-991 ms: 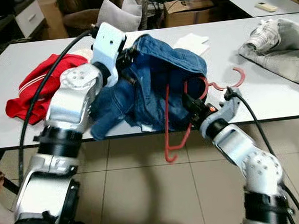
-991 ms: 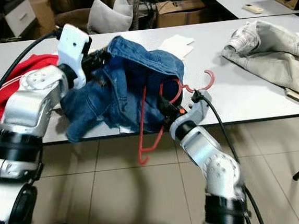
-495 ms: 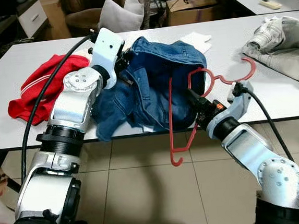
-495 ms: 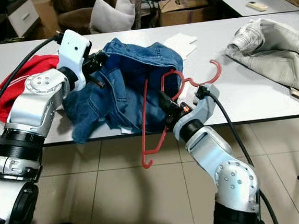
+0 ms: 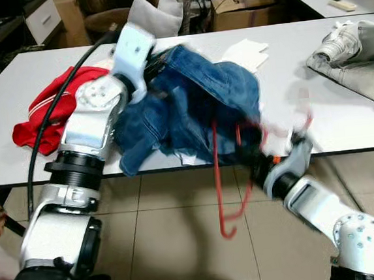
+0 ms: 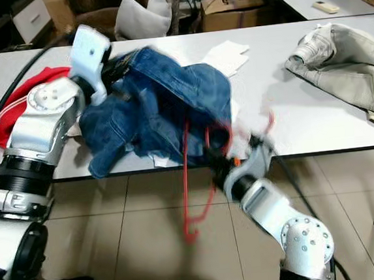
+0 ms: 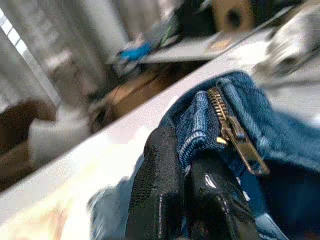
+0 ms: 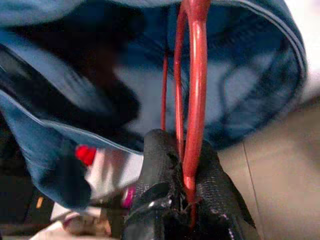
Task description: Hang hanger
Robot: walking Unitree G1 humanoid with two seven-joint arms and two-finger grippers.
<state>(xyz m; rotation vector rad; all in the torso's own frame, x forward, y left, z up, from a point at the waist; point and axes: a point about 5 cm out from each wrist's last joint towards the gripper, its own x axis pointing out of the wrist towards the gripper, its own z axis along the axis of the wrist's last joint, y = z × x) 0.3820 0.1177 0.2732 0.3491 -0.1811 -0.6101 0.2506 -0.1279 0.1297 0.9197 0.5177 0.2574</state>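
From the left eye view, the left gripper (image 5: pixel 157 61) holds up a pair of blue jeans (image 5: pixel 197 106) above the white desk (image 5: pixel 342 120), and a red hanger (image 5: pixel 233 175) dangles blurred off the desk's front edge, with a red garment (image 5: pixel 47 116) and a beige one (image 5: pixel 357 59) lying apart.

The left wrist view shows the black fingers (image 7: pixel 160 190) pinched on denim beside the zipper (image 7: pixel 232 132).

In the right wrist view, the right gripper (image 8: pixel 185 185) is clamped on the hanger's red wire, jeans just behind.
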